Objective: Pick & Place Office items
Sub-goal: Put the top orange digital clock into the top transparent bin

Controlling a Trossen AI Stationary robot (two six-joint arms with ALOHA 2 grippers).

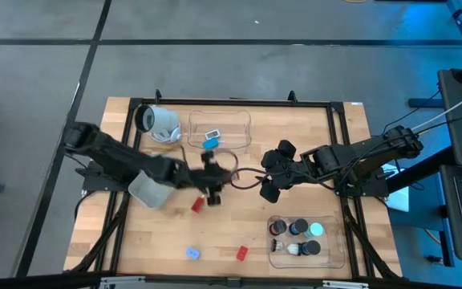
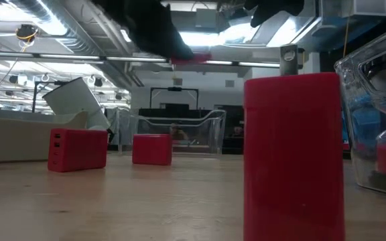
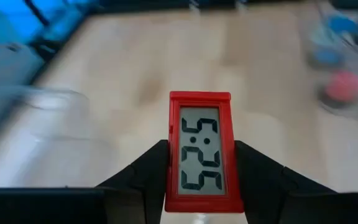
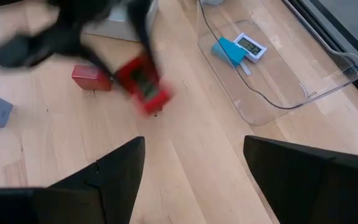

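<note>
So the left gripper is out over the middle of the table, jaws clamped on a little red digital clock that reads 5:25 in the left wrist view, held up off the wood. A red block lies on the table just beside it, toward the near edge. The right gripper sits a bit to the right of centre with its jaws spread wide and nothing between them. The clear tray at the far edge holds a blue piece and a small white clock, with a white-grey cylinder next to it. The other tray, in the near right corner, holds several round pucks. Near the front edge there's a light blue block and another red block, well apart from each other.
</note>
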